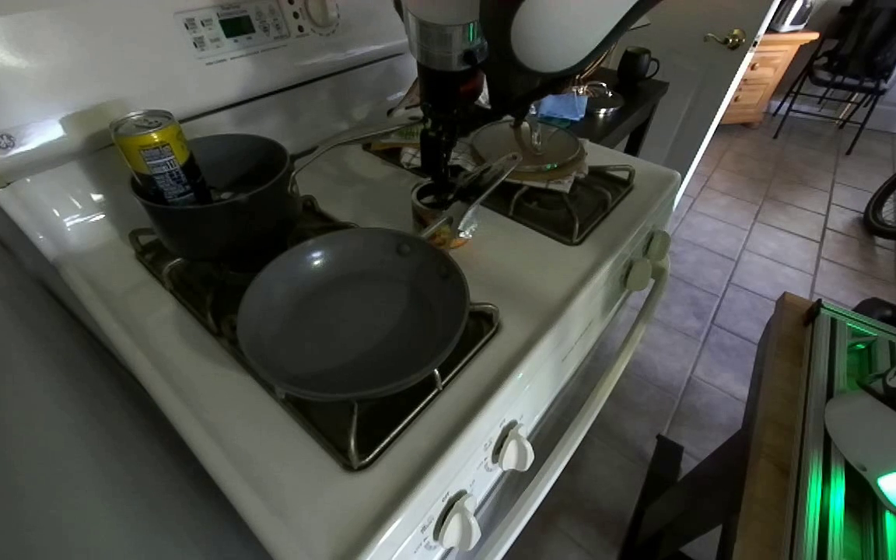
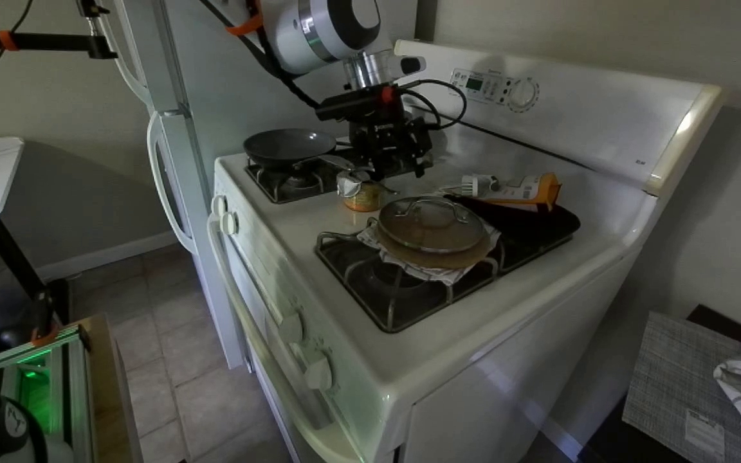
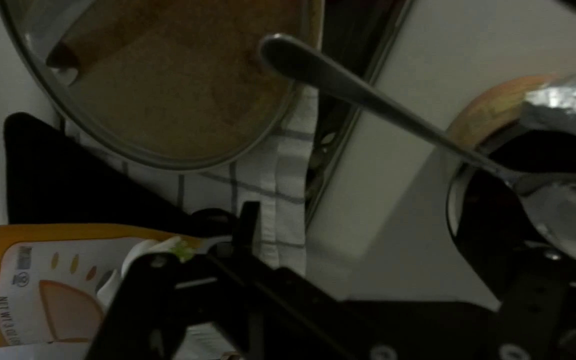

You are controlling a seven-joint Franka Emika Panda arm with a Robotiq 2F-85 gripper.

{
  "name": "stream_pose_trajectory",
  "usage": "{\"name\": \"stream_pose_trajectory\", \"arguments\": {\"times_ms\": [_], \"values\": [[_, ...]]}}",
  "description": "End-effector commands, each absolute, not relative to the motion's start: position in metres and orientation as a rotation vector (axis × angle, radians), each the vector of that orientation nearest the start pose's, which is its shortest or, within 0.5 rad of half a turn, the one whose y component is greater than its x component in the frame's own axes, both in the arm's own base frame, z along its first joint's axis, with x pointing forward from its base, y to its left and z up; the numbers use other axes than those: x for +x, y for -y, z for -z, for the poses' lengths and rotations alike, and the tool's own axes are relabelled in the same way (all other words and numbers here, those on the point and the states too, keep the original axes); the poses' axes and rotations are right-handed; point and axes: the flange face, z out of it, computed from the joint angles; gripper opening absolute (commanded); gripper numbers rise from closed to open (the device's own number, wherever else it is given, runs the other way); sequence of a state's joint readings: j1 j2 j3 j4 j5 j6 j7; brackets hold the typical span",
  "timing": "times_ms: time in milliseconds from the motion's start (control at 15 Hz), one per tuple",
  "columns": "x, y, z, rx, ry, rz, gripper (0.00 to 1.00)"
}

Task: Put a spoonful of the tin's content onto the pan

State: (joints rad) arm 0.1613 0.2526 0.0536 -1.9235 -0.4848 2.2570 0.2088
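Visibly, the tin (image 2: 363,198) is orange-labelled, the round pan (image 1: 351,315) dark grey.

Yellow can (image 1: 156,155) in dark pot (image 1: 230,225), glass lid (image 2: 431,222) above checked cloth (image 3: 283,165), orange-edged packet (image 3: 23,285)

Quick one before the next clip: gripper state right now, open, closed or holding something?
Gripper: open, holding nothing; the metal spoon is not in its grip.

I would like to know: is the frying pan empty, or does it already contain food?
Empty: in an exterior view, the frying pan shows a bare grey inside.
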Motion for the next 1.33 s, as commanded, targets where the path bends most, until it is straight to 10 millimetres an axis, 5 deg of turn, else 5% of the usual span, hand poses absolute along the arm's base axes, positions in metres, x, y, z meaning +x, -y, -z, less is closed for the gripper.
{"name": "stream_pose_trajectory", "arguments": {"times_ms": [0, 400, 867, 1267], "values": [[0.613, -0.115, -0.358, -3.484, 0.456, 0.39, 1.0], [0.615, -0.12, -0.354, -3.46, 0.481, 0.413, 1.0], [0.624, -0.138, -0.351, -3.357, 0.754, 0.572, 1.0], [0.602, -0.129, -0.392, -3.245, 0.758, 0.53, 1.0]]}}
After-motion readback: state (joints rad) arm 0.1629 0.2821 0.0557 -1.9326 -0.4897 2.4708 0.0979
